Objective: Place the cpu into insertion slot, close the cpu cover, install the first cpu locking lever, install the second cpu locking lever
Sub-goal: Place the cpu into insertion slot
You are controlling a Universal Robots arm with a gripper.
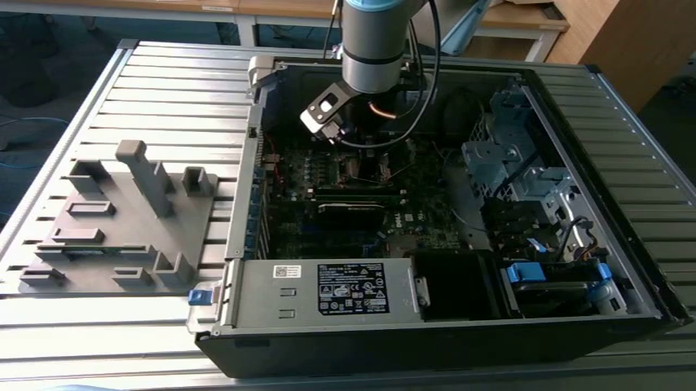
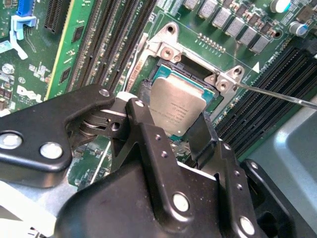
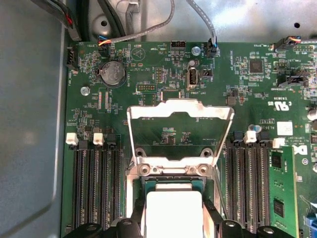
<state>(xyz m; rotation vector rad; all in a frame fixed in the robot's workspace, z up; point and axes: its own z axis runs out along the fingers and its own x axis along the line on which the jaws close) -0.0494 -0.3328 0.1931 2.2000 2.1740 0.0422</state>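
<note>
Computer case [image 1: 435, 326] lies open on the slatted counter [image 1: 163, 81] in the exterior view; the arm enters it at the upper middle of the frame, gripper [image 1: 350, 137] low inside. In the second wrist view the gripper [image 2: 174, 106] is clenched on the cpu [image 2: 179, 99] by two opposite edges, right at the insertion slot [image 2: 168, 69]; keeping the chip level and square to the rim looks key. In the first wrist view the cpu cover [image 3: 181, 110] stands swung open beyond the slot, clear of the chip.
</note>
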